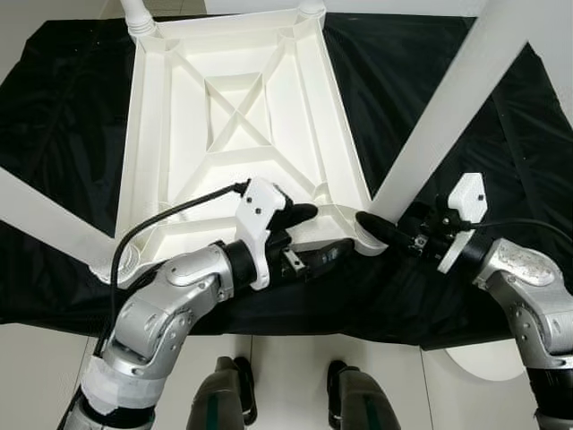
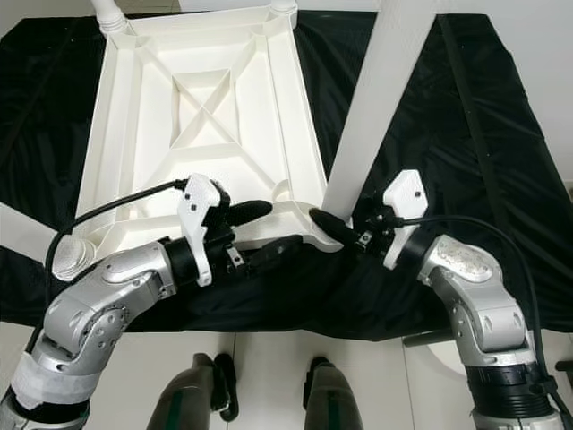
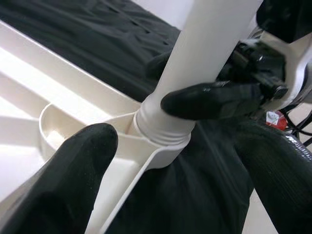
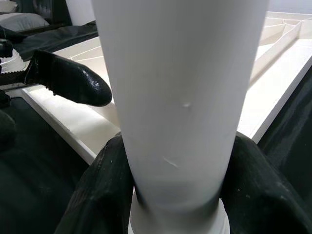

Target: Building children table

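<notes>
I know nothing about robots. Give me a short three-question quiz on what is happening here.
1. True or false: the tabletop lies underside up on the black cloth.
2. The right gripper is closed around what? A) cloth B) leg C) cable
3. Which gripper is open at the tabletop's near edge?

Key
1. True.
2. B, the white leg, just above its corner socket.
3. The left gripper.
</notes>
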